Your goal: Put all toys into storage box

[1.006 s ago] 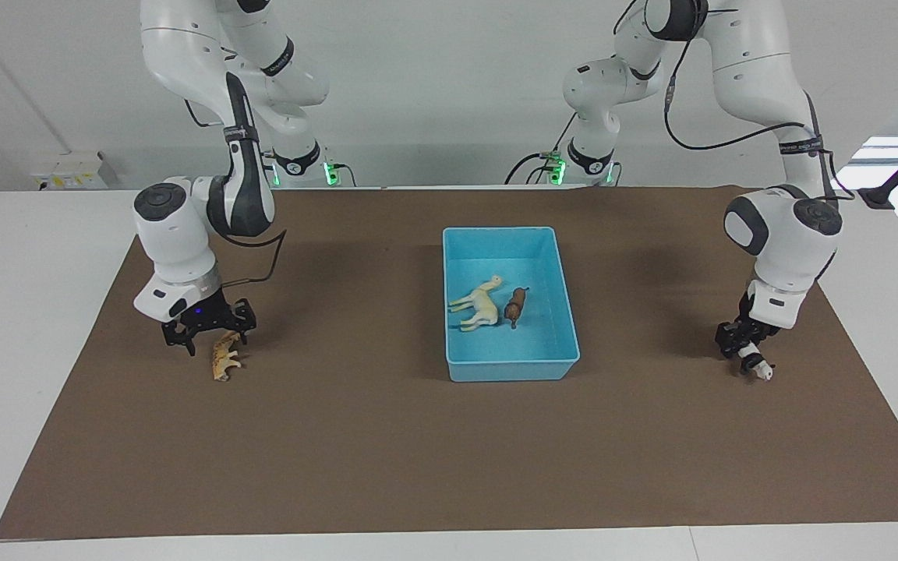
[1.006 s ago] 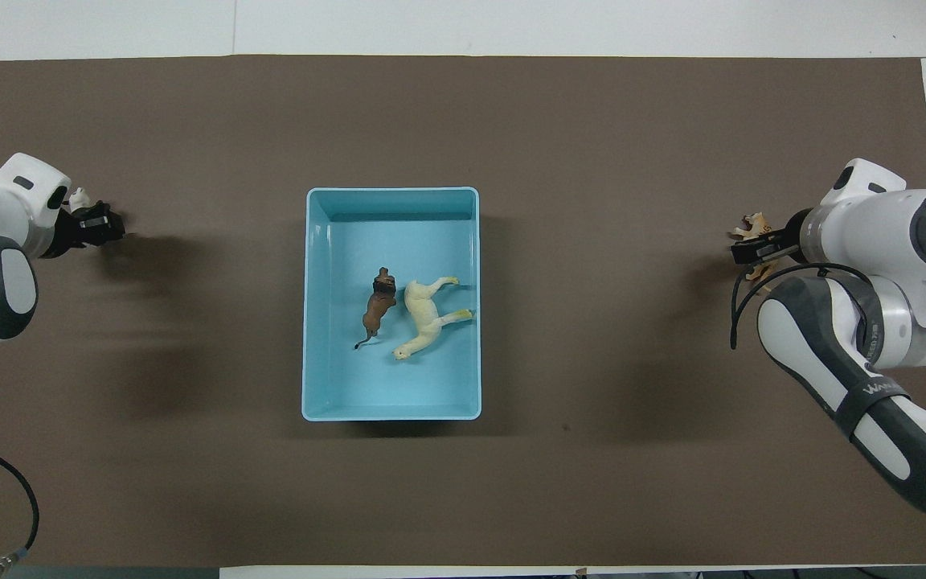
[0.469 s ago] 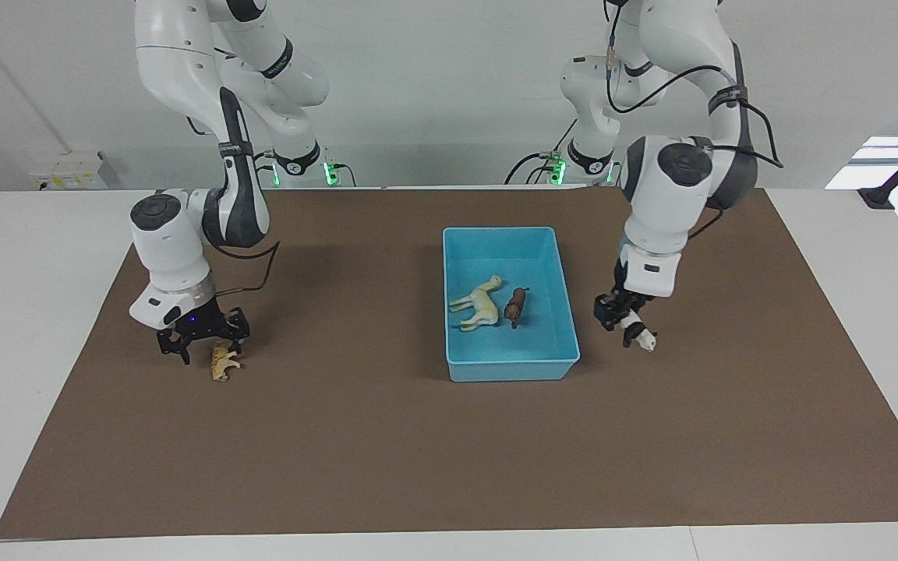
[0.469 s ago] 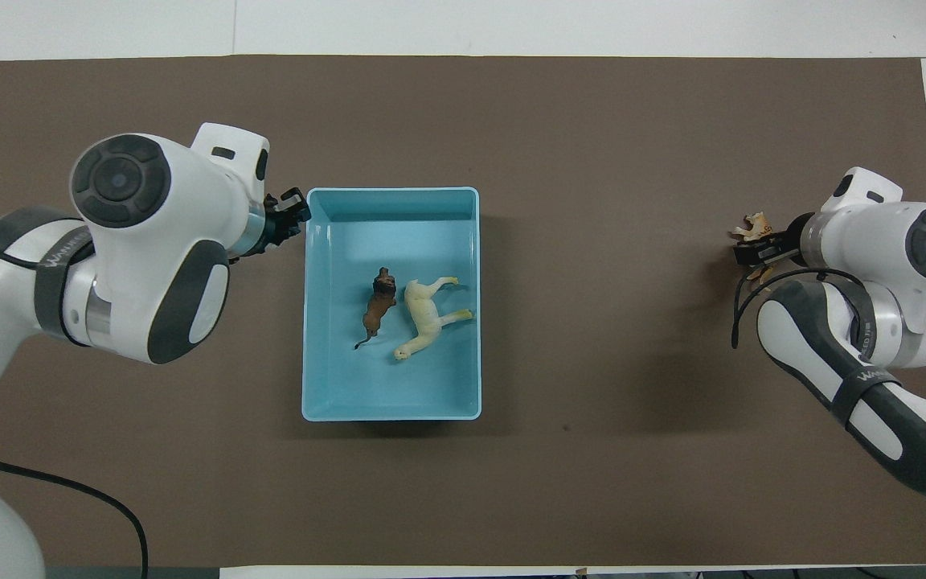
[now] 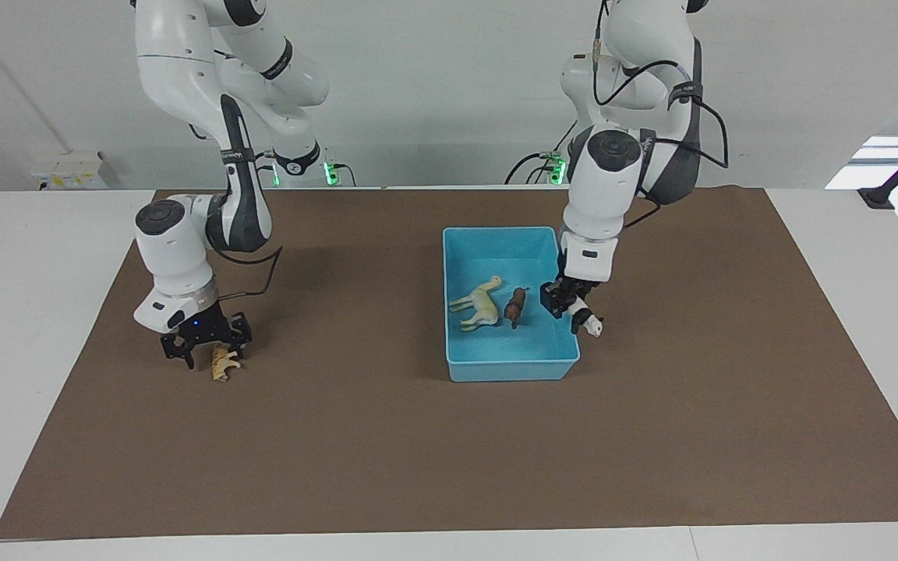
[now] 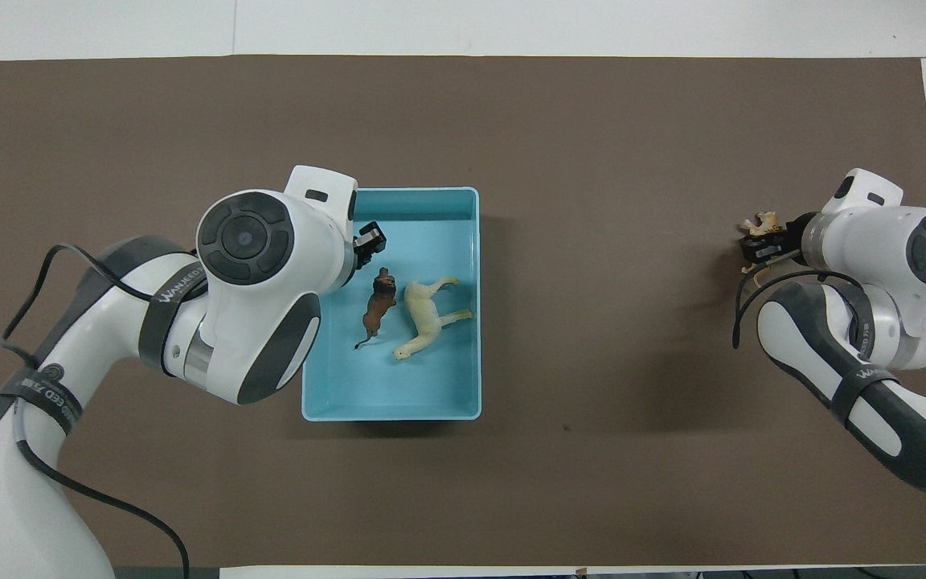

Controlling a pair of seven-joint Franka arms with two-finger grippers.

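Overhead view, storage box [image 6: 391, 410]: cream long-necked toy [image 6: 424, 315], brown lion [image 6: 379, 301] inside.
Left gripper [image 5: 578, 318]: clamps panda [image 5: 591, 326] over box rim.
Right gripper [image 5: 210, 347]: around orange cat [image 5: 222, 362]; closure unclear.

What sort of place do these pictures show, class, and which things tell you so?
Probably a robotics lab: two white arms, left gripper and right gripper, are mounted at a plain table with a brown mat, sorting toys into a blue box.

Panda [image 5: 588, 325] hidden under left arm overhead — orange cat [image 6: 760, 223] half-covered by right gripper [image 6: 762, 248].
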